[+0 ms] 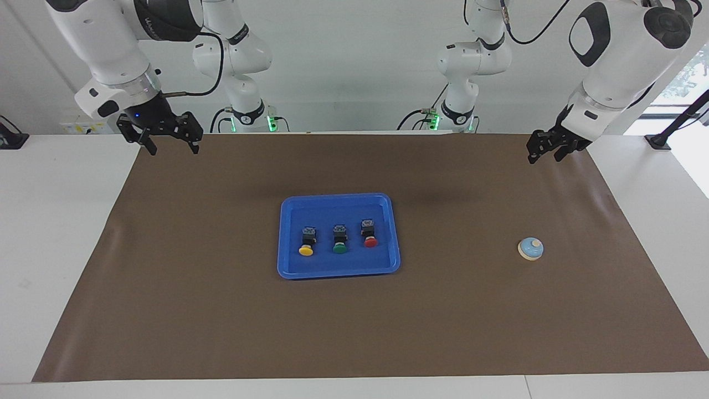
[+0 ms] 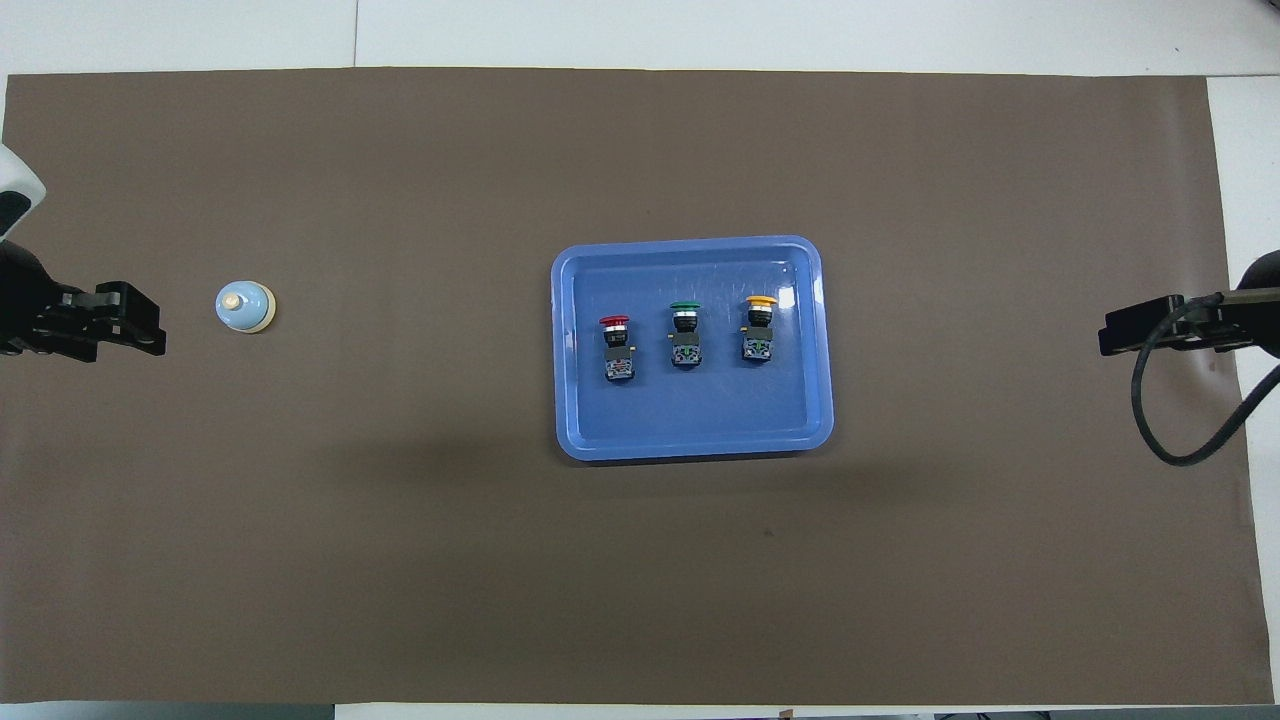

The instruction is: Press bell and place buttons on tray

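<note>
Both end effectors hang in the air at the ends of the worktop, and neither holds anything. On the right arm, the right end effector (image 1: 169, 141) hovers over the edge of the brown mat (image 1: 221, 310) at that arm's end of the worktop, and its two fingers stand clearly apart, pointing down. On the left arm, the left end effector (image 1: 545, 153) is over the mat's edge at the left arm's end of the worktop; its fingers look closer together than the right one's, but I cannot tell whether they are apart or meeting.

In the overhead view the left end effector (image 2: 130, 325) shows as a dark block beside the bell (image 2: 244, 306), with a strip of bare mat between the two. The bell (image 1: 530, 248) sits upright on the mat at the left arm's end, light blue dome up and cream knob on top, touched by nothing.

Roughly at the middle of the mat lies the blue tray (image 1: 288, 266). All three buttons rest inside it in a row, each lying on its side with the cap pointing away from the robots. The yellow button (image 1: 306, 244) is toward the right arm's end, the green button (image 1: 339, 241) is in the middle, and the red button (image 1: 369, 235) is toward the left arm's end. They lie apart from one another and from the tray's rim.
</note>
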Action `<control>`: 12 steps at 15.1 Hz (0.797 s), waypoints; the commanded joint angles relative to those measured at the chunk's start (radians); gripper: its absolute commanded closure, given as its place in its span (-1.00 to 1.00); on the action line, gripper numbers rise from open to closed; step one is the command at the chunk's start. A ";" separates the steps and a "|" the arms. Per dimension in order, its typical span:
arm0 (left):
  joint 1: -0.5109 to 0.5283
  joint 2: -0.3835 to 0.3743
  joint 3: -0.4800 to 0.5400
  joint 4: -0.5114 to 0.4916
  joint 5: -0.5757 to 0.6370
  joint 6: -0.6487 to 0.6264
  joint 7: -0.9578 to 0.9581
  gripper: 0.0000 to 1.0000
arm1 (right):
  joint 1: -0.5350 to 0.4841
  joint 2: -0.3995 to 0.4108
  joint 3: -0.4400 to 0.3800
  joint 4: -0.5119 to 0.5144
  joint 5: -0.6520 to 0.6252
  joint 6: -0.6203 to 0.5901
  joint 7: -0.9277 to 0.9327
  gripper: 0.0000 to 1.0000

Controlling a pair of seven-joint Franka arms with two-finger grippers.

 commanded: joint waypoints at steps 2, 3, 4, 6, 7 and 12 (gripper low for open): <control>0.013 0.043 0.000 -0.059 0.015 0.076 0.014 1.00 | -0.005 -0.010 0.004 -0.001 -0.003 -0.019 0.014 -1.00; 0.027 0.078 0.000 -0.058 0.013 0.108 0.015 1.00 | -0.005 -0.010 0.004 -0.002 -0.003 -0.019 0.014 -1.00; 0.033 0.109 0.000 -0.059 0.013 0.156 0.015 1.00 | -0.005 -0.010 0.004 -0.002 -0.003 -0.019 0.016 -1.00; 0.038 0.172 0.000 -0.061 0.013 0.240 0.015 1.00 | -0.005 -0.010 0.004 -0.002 -0.003 -0.019 0.014 -1.00; 0.039 0.196 0.000 -0.064 0.013 0.280 0.015 1.00 | -0.005 -0.010 0.004 -0.002 -0.003 -0.019 0.014 -1.00; 0.059 0.252 0.000 -0.105 0.012 0.449 0.023 1.00 | -0.005 -0.010 0.004 -0.002 -0.003 -0.019 0.014 -1.00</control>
